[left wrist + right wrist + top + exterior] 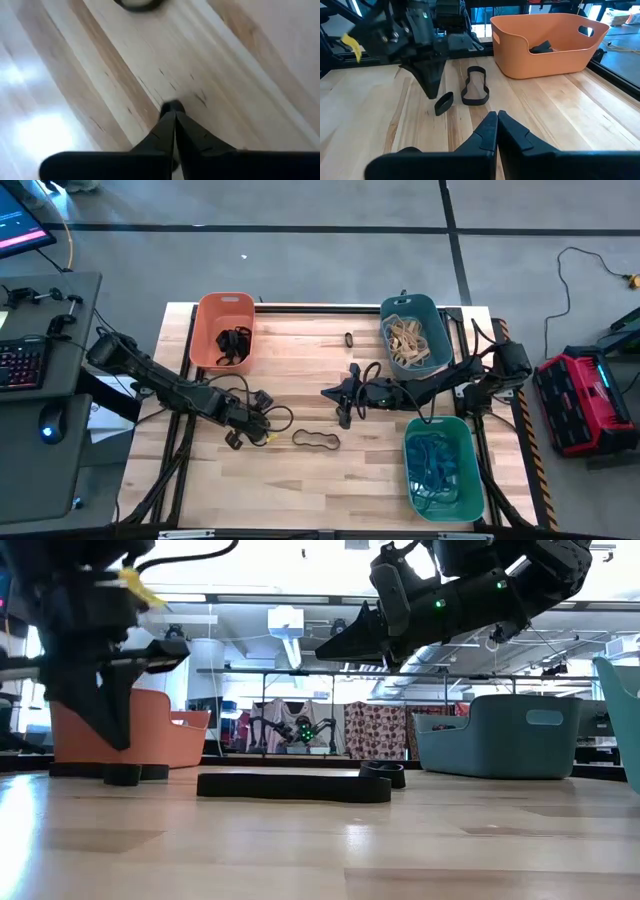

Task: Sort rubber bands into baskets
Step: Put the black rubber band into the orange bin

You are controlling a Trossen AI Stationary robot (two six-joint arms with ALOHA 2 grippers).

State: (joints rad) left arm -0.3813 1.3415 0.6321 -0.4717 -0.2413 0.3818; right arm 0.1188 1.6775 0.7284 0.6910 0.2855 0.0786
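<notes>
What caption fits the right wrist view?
Left gripper shut just above a black band, beside the orange basket.

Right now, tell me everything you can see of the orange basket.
The orange basket is a salmon-orange tub, plastic by the look of it, with rounded corners, smooth walls and a handle slot cut near the rim. It stands upright on the wooden table at its far left corner. Black rubber bands lie heaped inside. Neither arm touches it; the left gripper is down at the tabletop, nearer the front.
</notes>
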